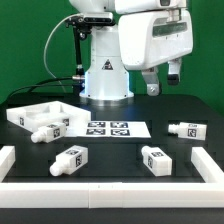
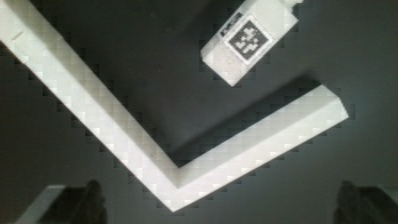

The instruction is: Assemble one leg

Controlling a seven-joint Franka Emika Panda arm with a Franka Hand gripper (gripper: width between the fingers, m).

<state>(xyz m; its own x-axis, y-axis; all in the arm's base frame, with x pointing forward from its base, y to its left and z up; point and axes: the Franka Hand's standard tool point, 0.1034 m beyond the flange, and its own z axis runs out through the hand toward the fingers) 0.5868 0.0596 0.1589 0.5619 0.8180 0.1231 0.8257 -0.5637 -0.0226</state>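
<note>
Four white legs with tag markers lie on the black table: one [image 1: 47, 130] beside the large panel, one [image 1: 70, 158] at the front left, one [image 1: 157, 158] at the front right and one [image 1: 186, 128] at the exterior view's right. My gripper [image 1: 161, 80] hangs high above the table's right half, well clear of every leg. In the wrist view the gripper [image 2: 217, 210] is open and empty, with dark fingertips [image 2: 71, 205] wide apart. One leg [image 2: 240, 40] lies far below it, inside a white rail corner [image 2: 178, 170].
A large flat white square panel [image 1: 38, 110] lies at the exterior view's left. The marker board [image 1: 112, 128] lies in front of the robot base [image 1: 105, 75]. White rails border the table at the left [image 1: 5, 160], right [image 1: 208, 165] and front [image 1: 110, 192].
</note>
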